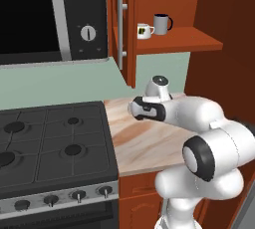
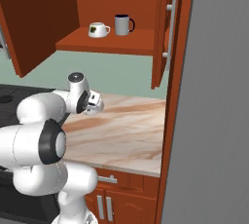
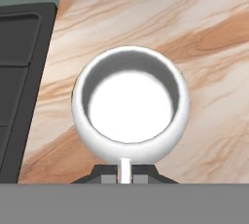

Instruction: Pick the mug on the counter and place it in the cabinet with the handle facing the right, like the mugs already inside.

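Observation:
The hand view looks straight down into the squat white mug (image 3: 130,107), which is upright over the marble counter (image 3: 209,72). Its handle (image 3: 125,165) points toward the bottom of that view. My gripper (image 3: 125,175) is shut on the handle, one dark fingertip on each side. I cannot tell whether the mug rests on the counter or hangs just above it. In both base views my hand (image 1: 148,109) (image 2: 90,102) hovers low over the counter (image 1: 144,143) (image 2: 126,130) and hides the mug. The open cabinet (image 1: 179,40) (image 2: 107,45) is above it.
On the cabinet shelf stand a white emblem mug (image 1: 144,30) (image 2: 98,29) and a taller grey mug (image 1: 162,24) (image 2: 123,24), handles to the right. The open door with its silver bar (image 1: 120,29) hangs left of the shelf. Stove (image 1: 50,143) and microwave (image 1: 50,14) lie left.

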Robot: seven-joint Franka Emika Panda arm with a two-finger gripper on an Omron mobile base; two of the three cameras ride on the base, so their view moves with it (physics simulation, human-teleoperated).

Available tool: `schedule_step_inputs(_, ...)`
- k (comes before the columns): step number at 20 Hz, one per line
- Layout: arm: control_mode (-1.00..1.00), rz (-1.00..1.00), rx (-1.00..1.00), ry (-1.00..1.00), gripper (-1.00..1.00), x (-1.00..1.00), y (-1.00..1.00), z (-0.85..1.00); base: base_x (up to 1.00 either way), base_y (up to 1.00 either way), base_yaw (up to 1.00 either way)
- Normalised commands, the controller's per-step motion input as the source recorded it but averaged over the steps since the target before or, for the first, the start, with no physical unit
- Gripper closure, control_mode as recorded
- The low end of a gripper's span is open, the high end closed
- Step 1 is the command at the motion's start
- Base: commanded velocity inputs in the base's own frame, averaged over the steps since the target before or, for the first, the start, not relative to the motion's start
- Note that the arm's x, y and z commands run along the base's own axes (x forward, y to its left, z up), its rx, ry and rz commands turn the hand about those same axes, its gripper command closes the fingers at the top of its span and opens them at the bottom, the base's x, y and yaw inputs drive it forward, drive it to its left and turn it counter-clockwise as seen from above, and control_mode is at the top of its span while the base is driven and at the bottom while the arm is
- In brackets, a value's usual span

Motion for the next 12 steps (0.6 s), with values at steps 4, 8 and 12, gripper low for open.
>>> schedule_step_inputs(4,-1.0,0.14,0.0,0.0,1.0,-0.21,-0.31,0.45,0.0,0.0,0.0)
schedule_step_inputs(8,-1.0,0.14,0.0,0.0,1.0,-0.18,-0.23,0.45,0.0,0.0,0.0)
schedule_step_inputs(12,-1.0,0.15,0.0,0.0,1.0,-0.17,-0.19,0.47,0.0,0.0,0.0)
